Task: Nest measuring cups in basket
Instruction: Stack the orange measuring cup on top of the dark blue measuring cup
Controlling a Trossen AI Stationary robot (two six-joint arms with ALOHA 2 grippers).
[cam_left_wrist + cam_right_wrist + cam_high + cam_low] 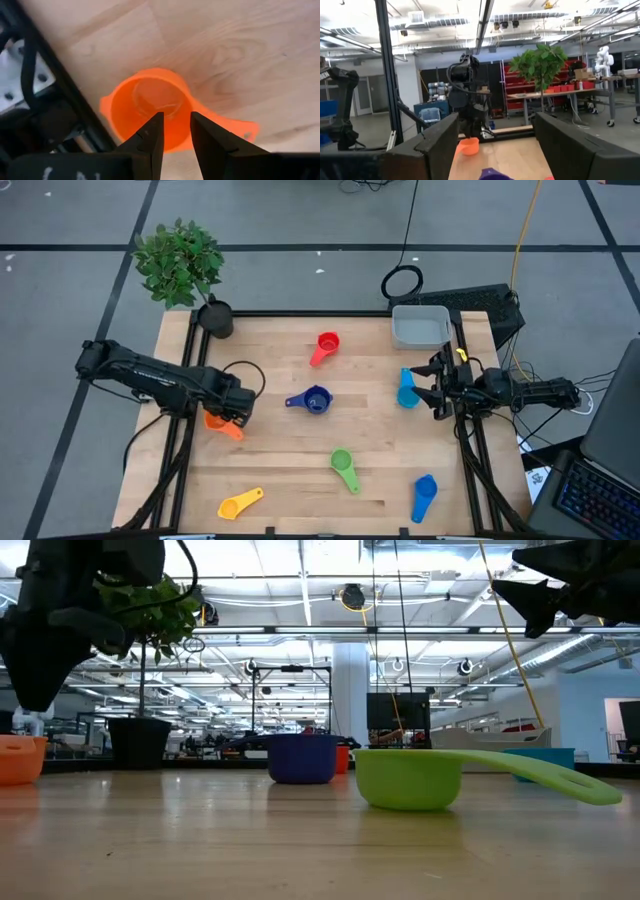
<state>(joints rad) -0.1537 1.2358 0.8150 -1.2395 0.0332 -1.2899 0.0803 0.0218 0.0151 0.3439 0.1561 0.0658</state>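
Note:
The orange cup (150,107) stands upright on the table near the left edge (222,423). My left gripper (175,122) hovers just above its rim, pointing down, fingers a narrow gap apart with nothing between them. My right gripper (437,385) is open and raised near the right edge, beside the light blue cup (407,390). The grey basket (420,326) sits at the far right corner. Red (326,345), dark blue (312,400), green (343,468), yellow (240,502) and medium blue (424,495) cups lie scattered on the table.
A black pot with a green plant (185,270) stands at the far left corner. Metal frame rails run along the table's left and right sides (470,460). Bare wood lies between the cups at the table's middle.

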